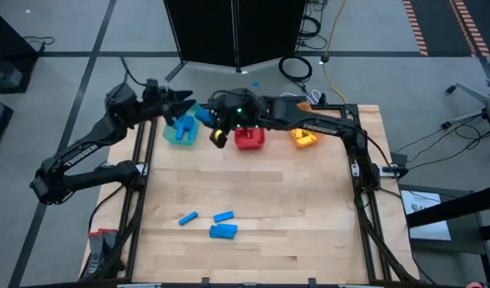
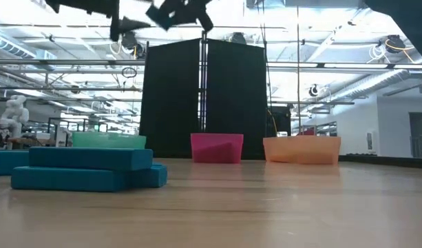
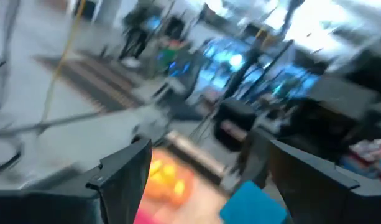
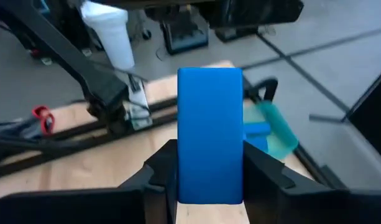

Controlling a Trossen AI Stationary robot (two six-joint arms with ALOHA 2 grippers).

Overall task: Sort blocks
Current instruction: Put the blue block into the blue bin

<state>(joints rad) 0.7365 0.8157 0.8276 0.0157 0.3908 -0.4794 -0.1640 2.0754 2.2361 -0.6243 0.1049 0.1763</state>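
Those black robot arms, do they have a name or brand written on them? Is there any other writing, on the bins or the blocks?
Left arm: white lettering along the link, looks like "TROSSEN", too small to be sure.
Right arm: same white lettering, too small to read.
Teal bin, red bin, orange bin: no text visible.
Blue block shut in the right gripper: plain, no marking.
Blue blocks on the table: no marking.
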